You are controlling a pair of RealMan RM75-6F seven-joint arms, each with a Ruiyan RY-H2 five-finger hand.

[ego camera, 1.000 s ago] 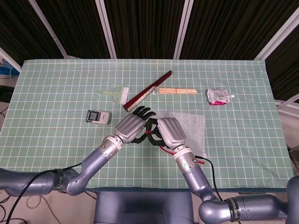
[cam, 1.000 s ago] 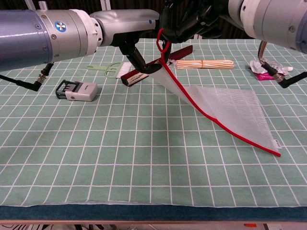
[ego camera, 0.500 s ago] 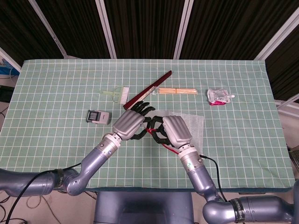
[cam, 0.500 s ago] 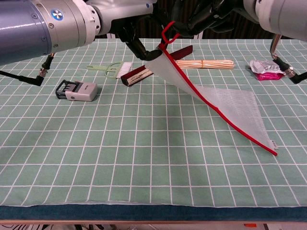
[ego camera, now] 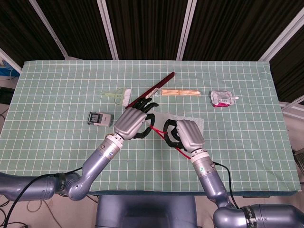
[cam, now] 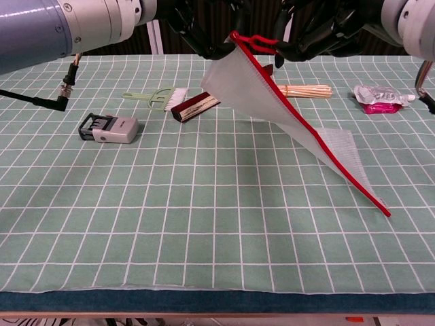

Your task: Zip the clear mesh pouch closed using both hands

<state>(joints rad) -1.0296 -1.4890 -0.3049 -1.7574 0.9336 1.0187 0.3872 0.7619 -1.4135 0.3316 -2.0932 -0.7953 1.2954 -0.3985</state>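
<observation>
The clear mesh pouch with a red zipper edge hangs tilted, its upper left corner raised off the table and its lower right end near the cloth. My left hand grips the raised corner from the left. My right hand is just to the right of it, fingers curled at the red zipper pull. In the chest view both hands sit at the top edge, the left hand and the right hand, partly cut off. From above, the red zipper spans the gap between them.
On the green grid cloth lie a grey stamp, a small green brush, a dark red bar, a bundle of wooden sticks and a crumpled packet. The table's front edge is near.
The left hand has raised the pouch corner higher. The right hand has drawn to the right, away from the left hand, with the red pull, and the pouch hangs steeper.
</observation>
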